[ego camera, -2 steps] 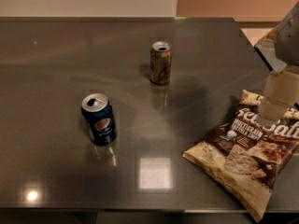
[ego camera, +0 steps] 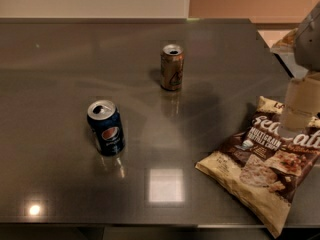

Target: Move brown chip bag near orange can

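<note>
The brown chip bag lies flat on the dark table at the right front, cream and dark brown with white lettering. The orange can stands upright at the table's middle back, well to the left of the bag and apart from it. My gripper comes down from the upper right and hangs over the bag's upper right part. Whether it touches the bag cannot be told.
A blue Pepsi can stands upright at the left front. The dark glossy table ends near the bottom of the view and at the right behind the arm. A light wall runs along the back.
</note>
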Tool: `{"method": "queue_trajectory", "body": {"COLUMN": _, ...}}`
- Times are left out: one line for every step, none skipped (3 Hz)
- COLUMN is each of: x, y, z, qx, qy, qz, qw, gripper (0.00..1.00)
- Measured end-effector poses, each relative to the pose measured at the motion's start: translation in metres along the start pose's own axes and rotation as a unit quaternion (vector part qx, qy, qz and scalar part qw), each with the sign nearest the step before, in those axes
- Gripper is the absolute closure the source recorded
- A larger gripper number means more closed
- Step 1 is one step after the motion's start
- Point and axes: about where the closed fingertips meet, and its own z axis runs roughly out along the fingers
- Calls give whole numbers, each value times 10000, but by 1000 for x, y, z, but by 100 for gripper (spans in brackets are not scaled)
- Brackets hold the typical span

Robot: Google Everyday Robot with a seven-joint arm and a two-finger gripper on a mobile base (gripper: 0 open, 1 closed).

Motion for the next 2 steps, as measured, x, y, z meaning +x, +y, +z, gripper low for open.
{"method": "queue_trajectory", "body": {"x": 4, "y": 12, "z": 3, "qx": -193, "qy": -35, "qz": -553, "qw": 9983, "gripper": 0}}
{"method": "queue_trajectory", "body": {"x": 15, "y": 27, "z": 14, "qx": -352, "qy": -87, "qz": -1174, "qw": 9924, "gripper": 0}}
